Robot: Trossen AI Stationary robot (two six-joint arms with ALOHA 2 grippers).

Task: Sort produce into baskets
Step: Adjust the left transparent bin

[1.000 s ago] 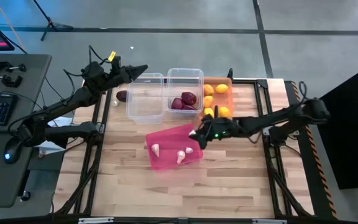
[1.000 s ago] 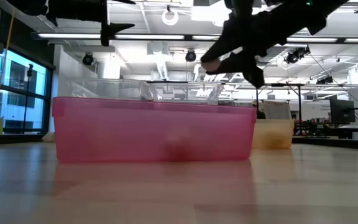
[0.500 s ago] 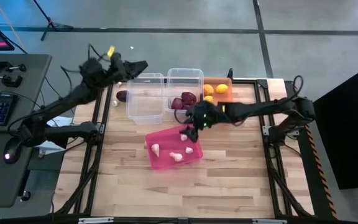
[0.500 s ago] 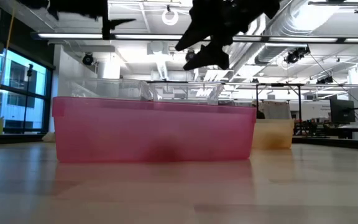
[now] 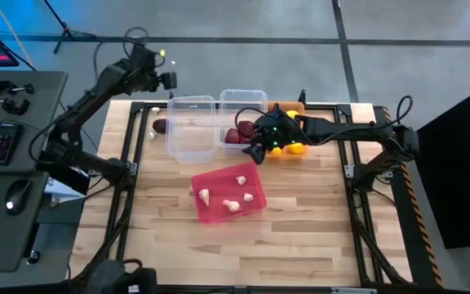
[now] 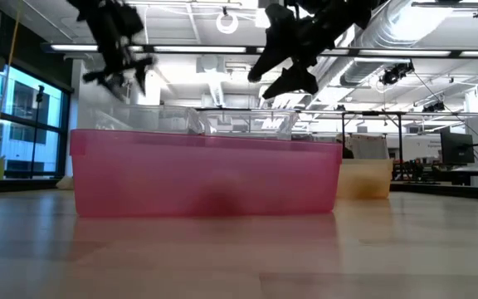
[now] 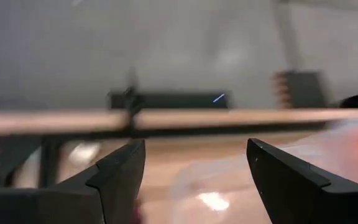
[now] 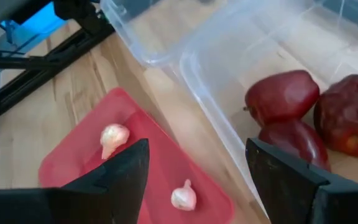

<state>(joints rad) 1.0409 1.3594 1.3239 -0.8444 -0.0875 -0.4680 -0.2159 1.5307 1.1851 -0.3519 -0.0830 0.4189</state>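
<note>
Reaching over clear bin (image 5: 243,118) — right fingers (image 8: 120,180) apart

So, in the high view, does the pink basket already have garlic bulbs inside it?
Yes, four small white garlic bulbs lie on the floor of the pink basket, spread apart from each other.

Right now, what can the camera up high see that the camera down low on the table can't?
Only the high view shows inside the bins: garlic bulbs in the pink bin, red apples, and lemons.

Only the low view shows the room's ceiling lights.

Both show the pink bin, the right claw and the left claw.
</note>
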